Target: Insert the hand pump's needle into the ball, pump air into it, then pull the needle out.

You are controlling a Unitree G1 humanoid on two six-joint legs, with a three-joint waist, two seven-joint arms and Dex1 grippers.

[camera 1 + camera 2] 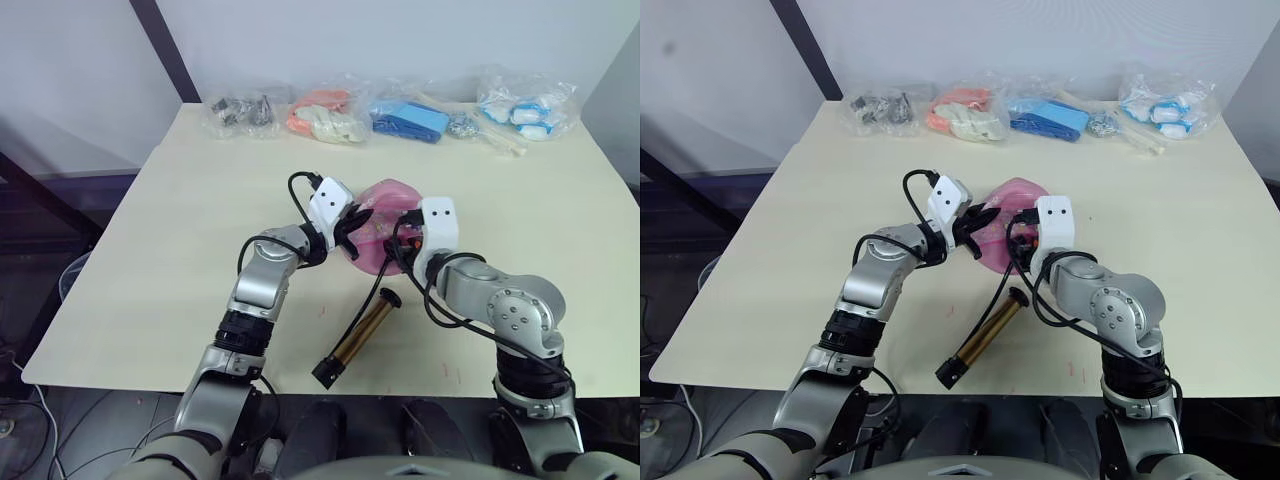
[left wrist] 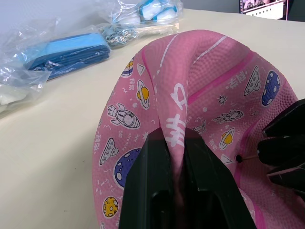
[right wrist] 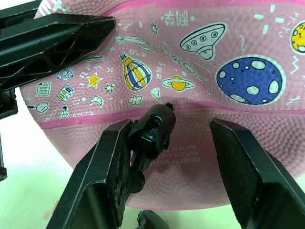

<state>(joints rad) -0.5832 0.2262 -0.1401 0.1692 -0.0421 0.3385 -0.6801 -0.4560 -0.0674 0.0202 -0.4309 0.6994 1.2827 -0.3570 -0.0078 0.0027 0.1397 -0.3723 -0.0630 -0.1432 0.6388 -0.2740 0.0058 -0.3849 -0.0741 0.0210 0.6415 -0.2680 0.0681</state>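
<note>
Left gripper (image 2: 183, 157): clamped on a fold of the ball (image 2: 209, 90)
Right gripper (image 3: 174, 143): fingers spread; needle (image 3: 167, 107) fitting seen between them, tip at ball

Head views: high, looking forward and down over the table (image 1: 150, 250).
Wrist views: very close, facing the ball (image 2: 205, 95).
Shared: the ball.

A pale cream rectangular counter (image 1: 180, 250) carries a dented pink rubber ball (image 1: 385, 215) near its middle, a gold-bronze metal hand pump (image 1: 360, 338) lying toward its near edge, and a row of clear plastic bags (image 1: 380, 115) along its far edge.
</note>
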